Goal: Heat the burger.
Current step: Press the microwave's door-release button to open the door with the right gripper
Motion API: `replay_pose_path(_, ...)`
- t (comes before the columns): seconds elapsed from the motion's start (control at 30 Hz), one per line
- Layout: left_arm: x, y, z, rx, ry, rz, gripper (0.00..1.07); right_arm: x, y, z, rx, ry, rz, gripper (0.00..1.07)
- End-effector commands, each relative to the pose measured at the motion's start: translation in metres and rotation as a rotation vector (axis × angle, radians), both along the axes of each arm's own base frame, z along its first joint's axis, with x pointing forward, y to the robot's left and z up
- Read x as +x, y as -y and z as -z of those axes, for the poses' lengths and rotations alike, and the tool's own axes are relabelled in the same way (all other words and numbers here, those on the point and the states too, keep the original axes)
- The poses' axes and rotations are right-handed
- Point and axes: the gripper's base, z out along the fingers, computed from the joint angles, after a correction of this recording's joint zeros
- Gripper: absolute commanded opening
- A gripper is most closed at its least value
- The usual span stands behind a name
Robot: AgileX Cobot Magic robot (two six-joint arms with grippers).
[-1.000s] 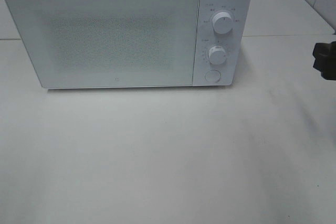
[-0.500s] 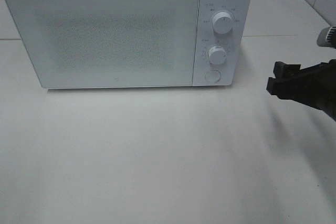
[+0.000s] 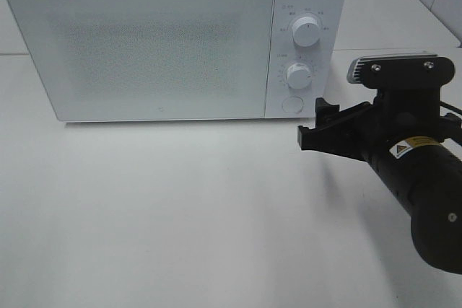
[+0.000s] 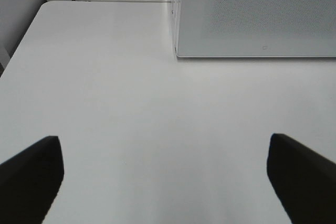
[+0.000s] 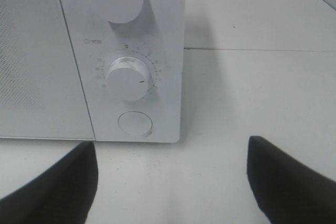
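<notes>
High view: standing across the upper part of the frame on the white bench [image 3: 180, 214], a white microwave [image 3: 173, 41], its frosted door shut. Running down its right-hand panel: an upper dial [image 3: 306, 34], a lower dial [image 3: 298, 76] and a round button [image 3: 291, 104]. Reaching in from the right edge at mid-height, the right hand [image 3: 312, 122], black fingers spread apart and gripping nothing, hanging just beside the microwave's lower right corner with its tips pointing toward the panel.

Left wrist view: showing the left hand [image 4: 167, 182] splayed wide, one dark fingertip [image 4: 37, 166] in the lower left corner and the other in the lower right, nothing lying between them but bare bench. Sitting in the upper right of the frame, the lower corner of the microwave door, well apart from the fingers.

Right wrist view: showing the released right hand with fingers [image 5: 58, 177] in the two lower corners, holding nothing and touching nothing. Facing the panel squarely, the round button lying just beyond the gap, the lower dial above it, the upper dial cut off by the top edge.

Not showing in any of the three views, the burger: cannot tell where it is lying.
</notes>
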Motion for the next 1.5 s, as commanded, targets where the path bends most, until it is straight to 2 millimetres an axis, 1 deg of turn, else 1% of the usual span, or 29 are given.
replay_pose_path(0.03,-0.003,0.000,0.000,-0.009,0.025,-0.003,0.98,0.004,-0.015,0.000,0.007,0.008,-0.007,0.76)
replay_pose_path(0.3,-0.003,0.000,0.000,-0.009,0.025,-0.003,0.98,0.009,-0.032,0.000,0.011,0.000,-0.042,0.76)
replay_pose_path(0.47,-0.003,0.000,0.000,-0.009,0.025,-0.003,0.98,0.010,-0.035,0.000,0.030,-0.019,-0.043,0.76)
replay_pose_path(0.6,-0.003,0.000,0.000,-0.009,0.025,-0.003,0.98,0.010,-0.032,0.001,0.127,-0.039,0.021,0.75)
replay_pose_path(0.63,-0.003,0.000,0.000,-0.009,0.025,-0.003,0.98,0.010,-0.032,0.001,0.196,-0.045,0.047,0.72)
replay_pose_path(0.67,-0.003,0.000,0.000,-0.009,0.025,-0.003,0.98,0.010,-0.032,0.001,0.196,-0.045,0.047,0.72)
replay_pose_path(0.7,-0.003,0.000,0.000,-0.009,0.025,-0.003,0.98,0.010,-0.032,0.001,0.240,-0.048,0.060,0.70)
replay_pose_path(0.73,-0.003,0.000,0.000,-0.009,0.025,-0.003,0.98,0.010,-0.032,0.002,0.329,-0.059,0.089,0.66)
replay_pose_path(0.77,-0.003,0.000,0.000,-0.009,0.025,-0.003,0.98,0.010,-0.032,0.002,0.329,-0.059,0.089,0.66)
replay_pose_path(0.8,-0.003,0.000,0.000,-0.009,0.025,-0.003,0.98,0.010,-0.032,0.002,0.386,-0.069,0.107,0.63)
replay_pose_path(0.83,-0.003,0.000,0.000,-0.009,0.025,-0.003,0.98,0.010,-0.033,0.003,0.511,-0.090,0.149,0.58)
replay_pose_path(0.87,-0.003,0.000,0.000,-0.009,0.025,-0.003,0.98,0.010,-0.033,0.003,0.511,-0.090,0.149,0.58)
replay_pose_path(0.9,-0.003,0.000,0.000,-0.009,0.025,-0.003,0.98,0.009,-0.033,0.004,0.575,-0.104,0.170,0.55)
replay_pose_path(0.93,-0.003,0.000,0.000,-0.009,0.025,-0.003,0.98,0.009,-0.034,0.005,0.695,-0.128,0.210,0.48)
replay_pose_path(0.97,-0.003,0.000,0.000,-0.009,0.025,-0.003,0.98,0.009,-0.034,0.005,0.695,-0.128,0.210,0.48)
replay_pose_path(1.0,-0.003,0.000,0.000,-0.009,0.025,-0.003,0.98,0.009,-0.034,0.005,0.749,-0.135,0.230,0.45)
replay_pose_path(1.03,-0.003,0.000,0.000,-0.009,0.025,-0.003,0.98,0.009,-0.034,0.005,0.876,-0.144,0.275,0.38)
replay_pose_path(1.07,-0.003,0.000,0.000,-0.009,0.025,-0.003,0.98,0.009,-0.034,0.005,0.876,-0.144,0.275,0.38)
replay_pose_path(1.1,-0.003,0.000,0.000,-0.009,0.025,-0.003,0.98,0.009,-0.034,0.005,0.937,-0.149,0.296,0.35)
replay_pose_path(1.13,-0.003,0.000,0.000,-0.009,0.025,-0.003,0.98,0.009,-0.034,0.005,1.047,-0.156,0.336,0.27)
replay_pose_path(1.17,-0.003,0.000,0.000,-0.009,0.025,-0.003,0.98,0.009,-0.034,0.005,1.107,-0.161,0.358,0.23)
replay_pose_path(1.2,-0.003,0.000,0.000,-0.009,0.025,-0.003,0.98,0.009,-0.034,0.005,1.107,-0.161,0.358,0.23)
replay_pose_path(1.23,-0.003,0.000,0.000,-0.009,0.025,-0.003,0.98,0.009,-0.034,0.005,1.211,-0.167,0.395,0.17)
replay_pose_path(1.27,-0.003,0.000,0.000,-0.009,0.025,-0.003,0.98,0.009,-0.034,0.005,1.211,-0.167,0.395,0.17)
replay_pose_path(1.33,-0.003,0.000,0.000,-0.009,0.025,-0.003,0.98,0.009,-0.034,0.005,1.337,-0.176,0.441,0.08)
replay_pose_path(1.37,-0.003,0.000,0.000,-0.009,0.025,-0.003,0.98,0.009,-0.034,0.005,1.337,-0.176,0.441,0.08)
replay_pose_path(1.4,-0.003,0.000,0.000,-0.009,0.025,-0.003,0.98,0.009,-0.034,0.005,1.373,-0.178,0.455,0.03)
replay_pose_path(1.43,-0.003,0.000,0.000,-0.009,0.025,-0.003,0.98,0.009,-0.034,0.005,1.388,-0.178,0.460,0.00)
replay_pose_path(1.5,-0.003,0.000,0.000,-0.009,0.025,-0.003,0.98,0.009,-0.034,0.005,1.397,-0.179,0.464,0.00)
